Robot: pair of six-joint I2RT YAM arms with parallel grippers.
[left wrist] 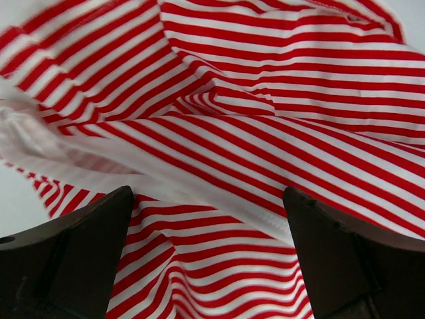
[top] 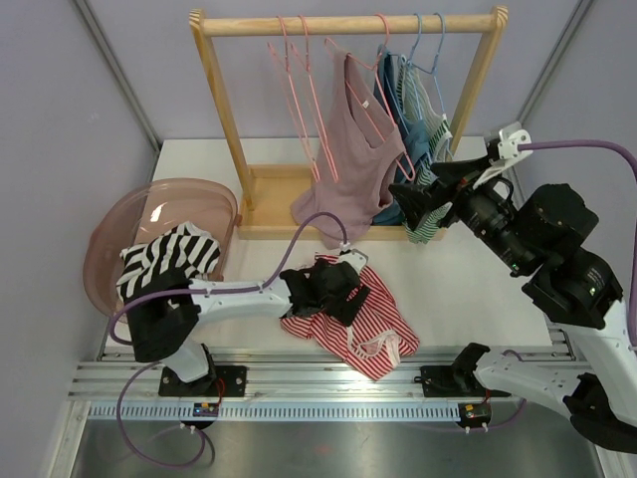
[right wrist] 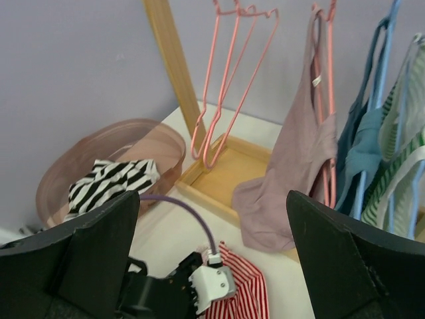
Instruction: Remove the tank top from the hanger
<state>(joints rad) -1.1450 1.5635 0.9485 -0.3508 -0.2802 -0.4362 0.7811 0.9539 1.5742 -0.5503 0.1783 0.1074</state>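
Two grippers, both with jaws spread wide and clamping nothing. Left gripper (top: 331, 287) low over the red-striped tank top (top: 376, 331), rumpled cloth filling the wrist view between the dark fingers (left wrist: 73, 266); contact with the cloth impossible to judge. Red-striped tank top off any hanger, crumpled on the white table (top: 468, 289) in front of the wooden rack (top: 249, 25). Right gripper (top: 413, 204) up well in front of the rack's right end, clear of the green-striped garment (right wrist: 405, 126). On the rail, a mauve tank top (top: 348, 159) on a pink hanger (top: 383, 30), its hem sagging down to the rack's base. Empty pink hangers (top: 299, 90) to its left, a teal tank top (top: 406, 115) just to its right. Far left, a translucent pink basin (top: 129, 214) with a black-and-white striped garment (top: 169, 259) lying inside it.
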